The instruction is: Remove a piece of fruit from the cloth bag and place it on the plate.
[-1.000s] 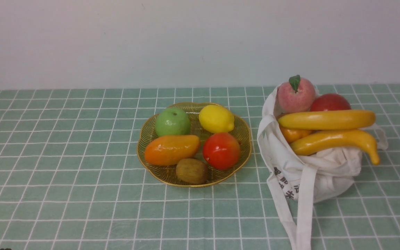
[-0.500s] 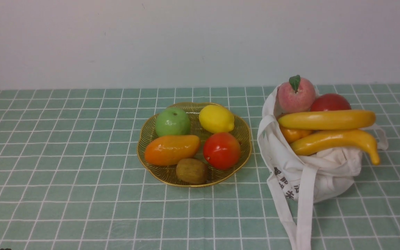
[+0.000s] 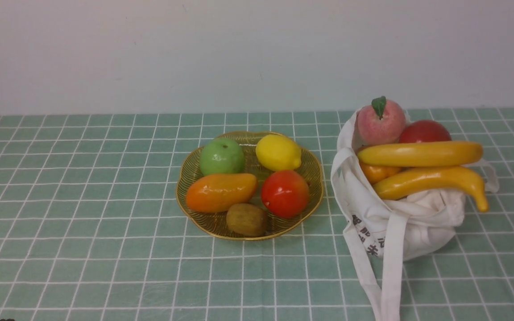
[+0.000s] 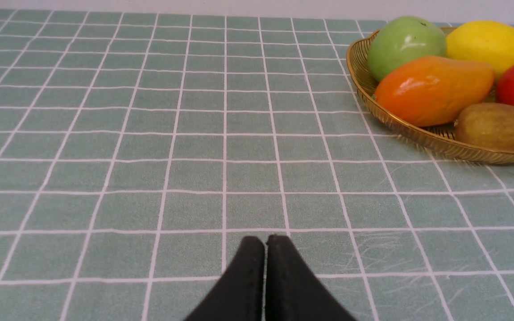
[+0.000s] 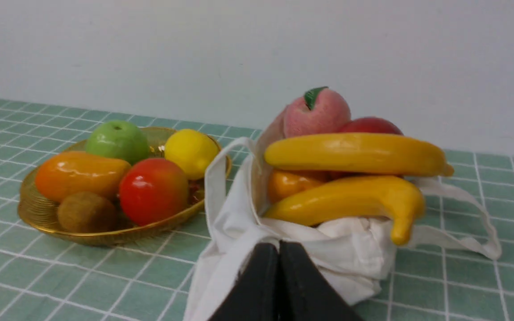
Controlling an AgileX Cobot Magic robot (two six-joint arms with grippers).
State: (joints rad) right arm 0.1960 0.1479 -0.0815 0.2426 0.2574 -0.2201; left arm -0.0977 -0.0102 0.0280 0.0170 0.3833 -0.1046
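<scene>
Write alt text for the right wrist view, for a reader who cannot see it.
A shut black claw points at a white cloth bag holding two bananas, a peach and other fruit. Beside the bag, a gold plate carries a glossy red fruit, lemon and more.

green apple (image 3: 221, 156) sits furthest back-left, lemon (image 3: 278, 152) just right of it, orange mango (image 3: 220, 192) in front of the apple, kiwi (image 3: 246, 219) nearest the camera. all over a green checked tablecloth (image 3: 83, 214).
</scene>
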